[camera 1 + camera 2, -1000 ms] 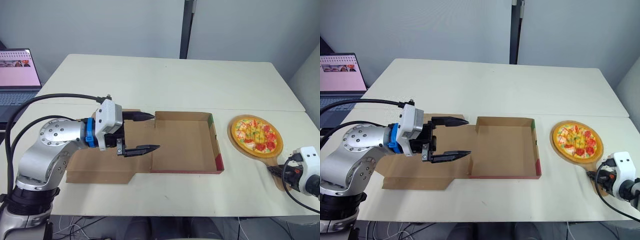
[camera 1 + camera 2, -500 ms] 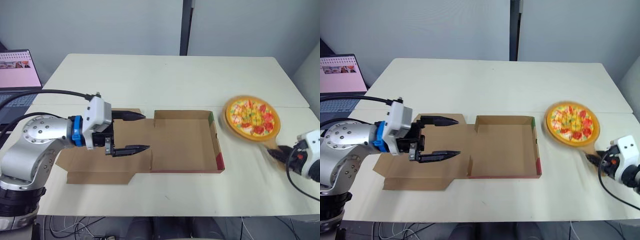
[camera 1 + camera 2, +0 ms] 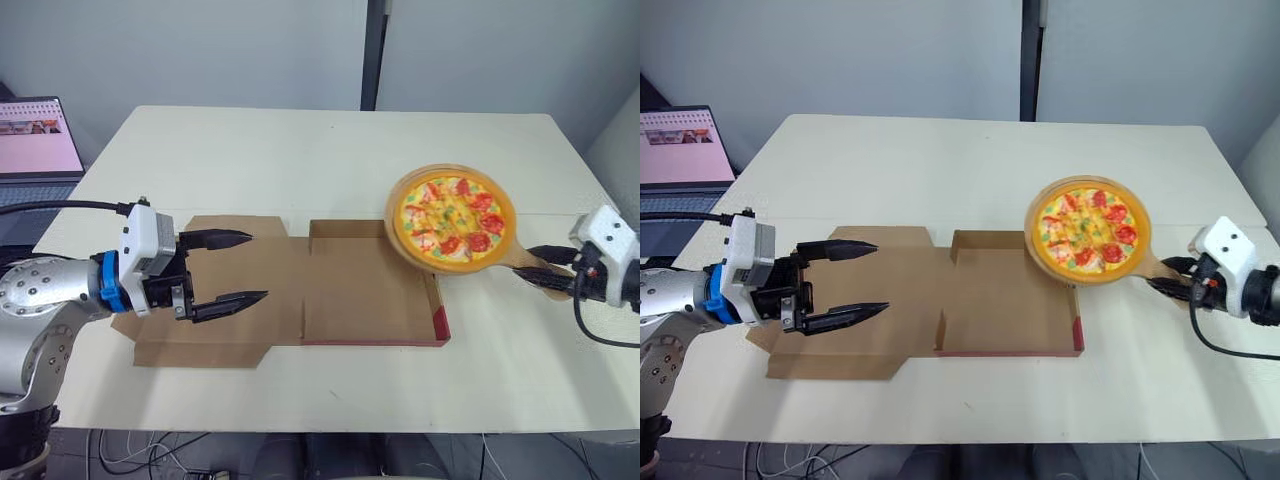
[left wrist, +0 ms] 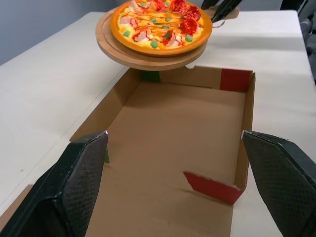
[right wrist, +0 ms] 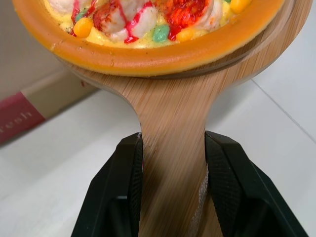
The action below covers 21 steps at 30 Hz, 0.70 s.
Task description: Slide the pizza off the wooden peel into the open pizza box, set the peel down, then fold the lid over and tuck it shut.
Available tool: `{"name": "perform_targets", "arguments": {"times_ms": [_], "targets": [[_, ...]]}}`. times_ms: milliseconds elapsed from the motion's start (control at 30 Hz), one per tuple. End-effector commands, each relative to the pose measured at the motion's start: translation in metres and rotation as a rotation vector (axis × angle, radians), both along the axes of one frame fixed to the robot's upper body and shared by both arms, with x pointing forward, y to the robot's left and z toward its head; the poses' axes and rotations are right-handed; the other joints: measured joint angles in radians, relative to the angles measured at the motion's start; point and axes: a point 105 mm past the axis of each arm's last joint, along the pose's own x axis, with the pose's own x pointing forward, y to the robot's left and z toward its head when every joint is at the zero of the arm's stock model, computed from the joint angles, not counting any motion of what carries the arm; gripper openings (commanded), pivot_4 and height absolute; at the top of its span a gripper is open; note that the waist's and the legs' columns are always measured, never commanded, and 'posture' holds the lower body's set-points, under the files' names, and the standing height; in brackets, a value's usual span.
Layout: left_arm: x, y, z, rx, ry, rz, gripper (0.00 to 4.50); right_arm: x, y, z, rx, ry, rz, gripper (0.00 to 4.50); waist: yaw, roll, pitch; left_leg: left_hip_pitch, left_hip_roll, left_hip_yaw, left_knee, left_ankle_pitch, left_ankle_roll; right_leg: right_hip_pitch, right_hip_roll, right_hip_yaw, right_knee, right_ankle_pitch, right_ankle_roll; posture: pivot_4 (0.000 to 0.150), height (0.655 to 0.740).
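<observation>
The right gripper [image 5: 174, 144], 2 fingers clamped on the wooden peel [image 5: 173, 111] at its handle, holds the pizza [image 3: 450, 212] above the far-right corner of the pizza box [image 3: 350, 300], apparently clear of it, with the tray lying leftward, while the left gripper [image 3: 257, 266] hovers wide open over the lid [image 3: 215, 330].

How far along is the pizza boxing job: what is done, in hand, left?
Done: the right gripper clamps the peel by its handle. In hand: the pizza, on the peel, hangs over the box, at its far right corner. Left: slide it in, set the peel down, fold the flat lid under the open left gripper.
</observation>
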Motion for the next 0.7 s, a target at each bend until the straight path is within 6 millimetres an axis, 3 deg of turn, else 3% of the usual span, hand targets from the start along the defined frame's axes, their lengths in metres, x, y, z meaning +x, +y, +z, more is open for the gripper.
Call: {"name": "perform_targets", "arguments": {"times_ms": [33, 300, 700], "targets": [[-0.004, 0.002, 0.005, 0.027, -0.042, 0.005, 4.50, 0.010, 0.012, 0.024, -0.076, -0.105, 0.069, 1.54, 0.002, 0.000, 0.000, -0.001, 0.000, 0.000, 0.000, 0.000, 0.000, -0.001, 0.000, 0.000, 0.000, 0.000, 0.000, 0.150, 0.7368], [-0.006, 0.001, 0.002, 0.034, -0.019, 0.008, 4.50, 0.019, 0.037, 0.023, -0.154, -0.163, 0.192, 1.54, 0.010, 0.000, 0.000, -0.007, 0.000, -0.001, 0.000, 0.000, 0.000, -0.007, -0.003, -0.001, 0.001, 0.000, 0.000, 0.150, 0.7368], [-0.004, 0.001, -0.002, 0.046, -0.006, 0.010, 4.50, 0.036, 0.037, 0.026, -0.246, -0.271, 0.196, 1.54, 0.009, 0.000, 0.000, -0.006, 0.000, 0.000, 0.001, 0.000, 0.000, -0.007, -0.003, -0.001, 0.003, 0.000, 0.000, 0.150, 0.7368]]}}
